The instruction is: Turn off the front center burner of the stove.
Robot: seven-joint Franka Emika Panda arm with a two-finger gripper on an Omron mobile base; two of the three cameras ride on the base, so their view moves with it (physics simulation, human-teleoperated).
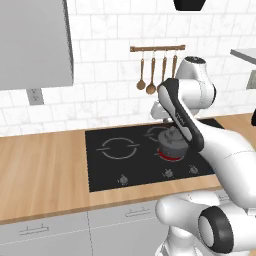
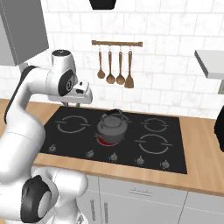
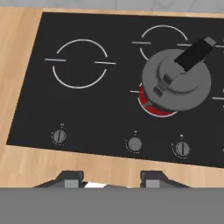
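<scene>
The stove (image 3: 109, 109) is a black glass cooktop set in a wooden counter. Its front center burner (image 3: 153, 108) glows red under a small grey pot (image 3: 177, 81) with a lid and a dark handle. The same red rim (image 2: 103, 141) peeks from under the pot (image 2: 112, 124) in the right base view. A row of small dark knobs runs along the front edge, among them a middle knob (image 3: 134, 144) and one to its right (image 3: 182, 148). My gripper (image 3: 113, 178) hovers above the stove's front edge, open, with nothing between its fingertips (image 3: 72, 177).
Wooden spoons hang on a rail (image 2: 116, 63) on the tiled wall behind the stove. A grey cabinet (image 1: 35, 40) hangs at upper left and a grey shelf (image 2: 210, 61) juts out at right. Bare wooden counter (image 1: 40, 170) lies left of the stove.
</scene>
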